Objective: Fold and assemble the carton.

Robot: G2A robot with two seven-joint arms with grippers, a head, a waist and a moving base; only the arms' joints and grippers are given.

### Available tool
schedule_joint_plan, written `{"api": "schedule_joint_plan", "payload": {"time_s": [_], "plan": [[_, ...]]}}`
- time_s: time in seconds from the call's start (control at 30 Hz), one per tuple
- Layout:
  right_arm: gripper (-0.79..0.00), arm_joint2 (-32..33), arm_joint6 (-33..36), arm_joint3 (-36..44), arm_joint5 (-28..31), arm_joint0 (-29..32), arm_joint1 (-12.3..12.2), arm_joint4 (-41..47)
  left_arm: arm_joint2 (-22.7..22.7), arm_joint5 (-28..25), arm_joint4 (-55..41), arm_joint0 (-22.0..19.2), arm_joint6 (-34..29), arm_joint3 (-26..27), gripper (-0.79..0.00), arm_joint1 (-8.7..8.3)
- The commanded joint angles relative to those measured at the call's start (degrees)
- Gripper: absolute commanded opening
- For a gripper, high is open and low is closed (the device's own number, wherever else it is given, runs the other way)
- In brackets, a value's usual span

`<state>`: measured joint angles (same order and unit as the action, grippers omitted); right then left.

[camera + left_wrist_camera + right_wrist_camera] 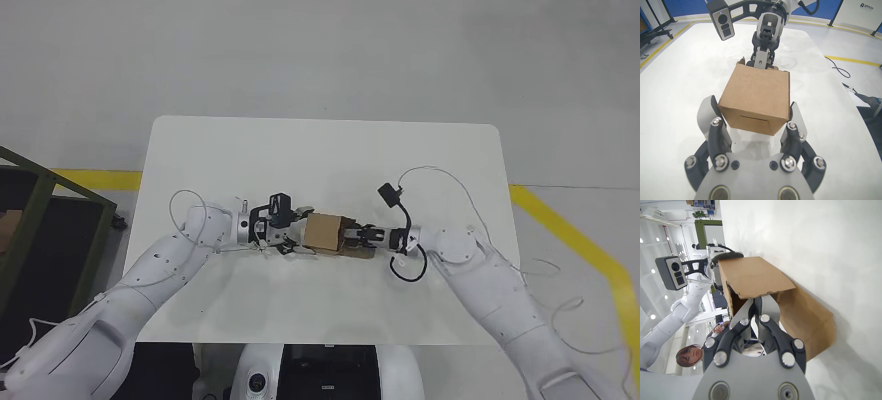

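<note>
A brown carton lies on its side at the middle of the white table, between my two grippers. My left gripper straddles the carton's closed, slotted end, with a pad touching each side wall. It is shut on the carton. My right gripper enters the opposite, open end of the carton. Its fingers are pressed close together and the tips are hidden behind a ragged flap. One flap of the open end lies flat on the table.
A black cable lies on the floor beyond the table's edge. A green frame stands left of the table. Bare tabletop surrounds the carton on all sides.
</note>
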<state>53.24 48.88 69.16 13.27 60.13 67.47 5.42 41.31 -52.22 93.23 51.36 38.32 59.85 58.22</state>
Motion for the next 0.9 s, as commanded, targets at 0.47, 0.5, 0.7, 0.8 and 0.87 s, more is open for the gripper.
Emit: {"api": "schedule_joint_plan", "payload": {"time_s": [0.47,0.5,0.7,0.8,0.87], "plan": [[-0.785,5.8,2.0,11.6,-5.7,8.4,-2.7,-3.1,0.5,0.0,0.1,0.2,0.1,0.0,-0.139,0.07],[-0.785,5.3,1.8,11.2,-5.8,8.1,-2.5,-2.8,0.5,-0.1,0.1,0.3,0.0,0.0,-0.139,0.08],[-0.785,2.8,0.3,7.6,-5.2,5.6,-1.4,-1.1,0.7,-0.2,0.4,0.3,0.0,0.2,-0.142,0.06],[-0.785,1.8,-0.1,5.6,-3.7,4.3,-0.9,-0.2,0.8,-0.3,0.4,0.4,0.0,0.3,-0.145,0.05],[-0.785,0.9,0.3,4.1,-2.4,3.3,-0.5,0.5,0.7,-0.3,0.4,0.5,0.0,0.4,-0.145,0.08]]}}
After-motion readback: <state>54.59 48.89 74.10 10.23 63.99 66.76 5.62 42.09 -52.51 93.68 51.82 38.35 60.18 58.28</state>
